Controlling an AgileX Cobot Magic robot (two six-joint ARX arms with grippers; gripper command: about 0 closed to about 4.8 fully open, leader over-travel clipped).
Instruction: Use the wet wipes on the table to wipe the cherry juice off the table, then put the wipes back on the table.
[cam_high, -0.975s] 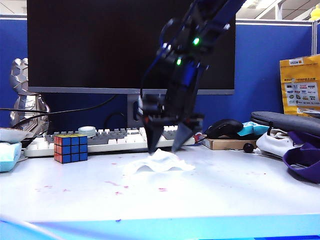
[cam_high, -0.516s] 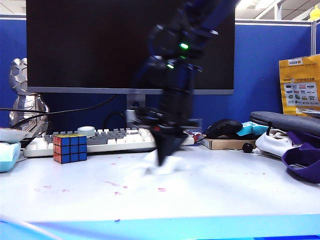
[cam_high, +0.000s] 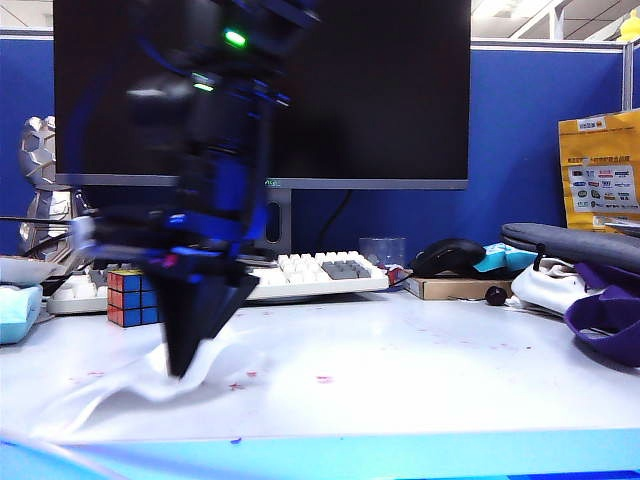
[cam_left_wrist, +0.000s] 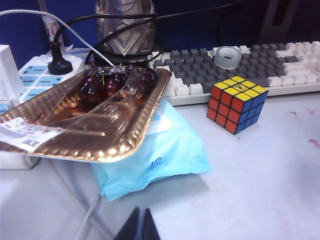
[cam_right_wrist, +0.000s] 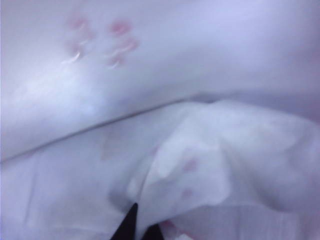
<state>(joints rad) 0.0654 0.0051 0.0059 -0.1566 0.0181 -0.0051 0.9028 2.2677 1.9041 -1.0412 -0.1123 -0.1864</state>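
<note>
The right gripper (cam_high: 185, 365) is pressing down at the front left of the surface (cam_high: 450, 370), its fingers pinched together on the wet wipes (cam_high: 130, 385), and the white sheet is trailing out from under them in a blurred, flattened drape toward the near edge. From the right wrist view the wipe (cam_right_wrist: 200, 160) is bunching in soft folds right at the fingertips, with faint pink already showing on it. It looks thin, limp and damp, so I judge it will fold and drag rather than push; a grip on a gathered ridge near its middle should keep more cloth flat against the desk than a grip on a corner. Spots of cherry juice (cam_high: 324, 379) are sitting on the surface to the right of the gripper, right beside the cloth, with fainter smears farther right. The left gripper (cam_left_wrist: 139, 227) is hanging idle with its fingers drawn close and nothing between them, beside the pale blue pack (cam_left_wrist: 160, 150) and the Rubik's cube (cam_left_wrist: 236, 103).
</note>
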